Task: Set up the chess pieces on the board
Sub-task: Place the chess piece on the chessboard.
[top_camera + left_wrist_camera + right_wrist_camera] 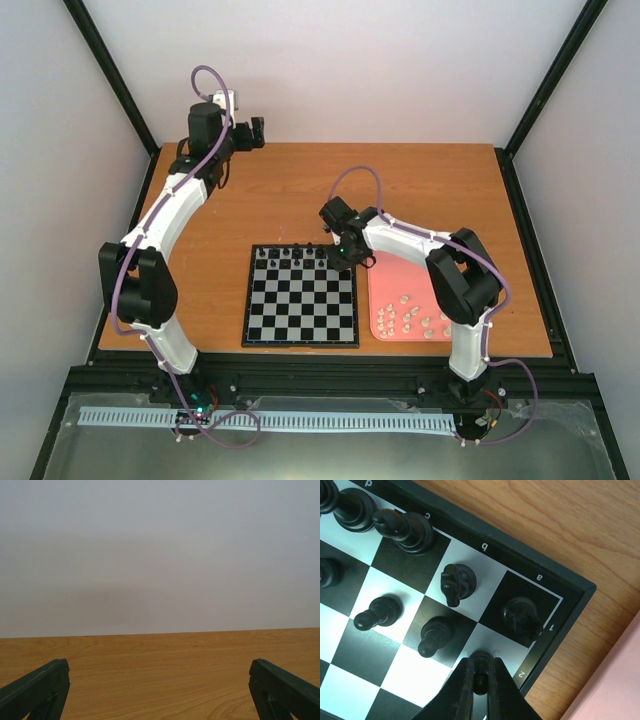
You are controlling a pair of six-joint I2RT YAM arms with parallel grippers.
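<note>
My right gripper [481, 681] is shut on a black pawn [481, 672], held over the light corner-column square in the second row of the board [560, 625]. I cannot tell if its base touches the square. Nearby stand a black rook [521, 617], a knight [457, 580], a bishop [405, 527] and two pawns [436, 635]. In the top view the right gripper [345, 258] hangs over the board's [300, 320] far right corner, by the row of black pieces [290, 256]. My left gripper [160, 695] is open and holds nothing, far from the board at the table's back left [258, 132].
A pink tray [395, 280] lies right of the board and holds several cream-white pieces [415, 318]. The left wrist view faces bare wood table and a grey wall. Black frame posts stand at the table's corners.
</note>
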